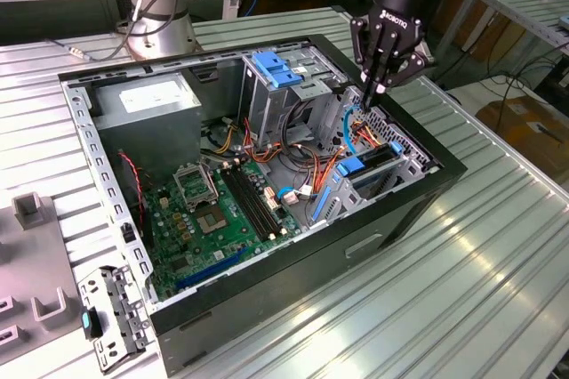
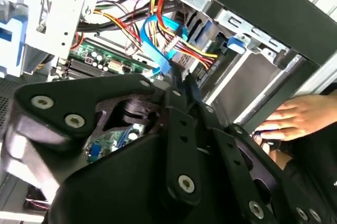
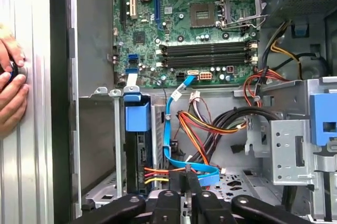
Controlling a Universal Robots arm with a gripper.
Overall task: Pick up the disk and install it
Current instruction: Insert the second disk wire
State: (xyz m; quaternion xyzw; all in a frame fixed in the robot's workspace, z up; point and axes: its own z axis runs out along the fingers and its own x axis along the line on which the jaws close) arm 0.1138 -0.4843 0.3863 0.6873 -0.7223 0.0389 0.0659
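— How's the light?
— Bright and even, with glare streaking the ribbed metal tabletop (image 1: 498,245) in the exterior view.
— Sharpness?
— The end effector (image 2: 181,84) looms dark and soft in the second wrist view.

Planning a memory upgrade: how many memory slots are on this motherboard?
4: parallel memory slots side by side on the motherboard, next to the processor socket. None appears hidden.

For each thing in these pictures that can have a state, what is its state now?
claw: shut, above the drive bay.
disk: standing on edge, seated in its bay.
computer case: lying on its side, cover off.
processor socket: bare, no cooler.
memory slots: empty.
hand: resting outside the case.
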